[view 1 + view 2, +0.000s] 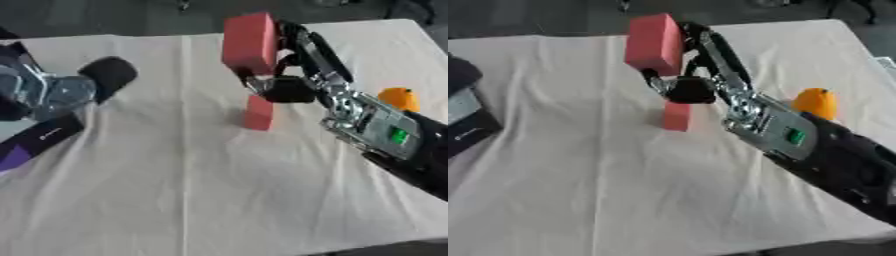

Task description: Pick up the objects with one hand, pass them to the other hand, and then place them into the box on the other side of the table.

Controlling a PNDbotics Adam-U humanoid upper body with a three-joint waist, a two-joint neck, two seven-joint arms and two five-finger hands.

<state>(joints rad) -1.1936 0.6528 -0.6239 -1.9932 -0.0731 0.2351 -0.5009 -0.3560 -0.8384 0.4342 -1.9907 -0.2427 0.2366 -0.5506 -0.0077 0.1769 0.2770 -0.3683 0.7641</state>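
White cloth (201,190) covers the table. Right hand (293,75) grips a red block (249,42), fingers curled round it, raised above a smaller red block (258,114) on the cloth. Orange object (815,102) lies beside the right arm. Left hand (101,75) appears at left; finger state cannot be determined.

Upright red block (250,43), held aloft
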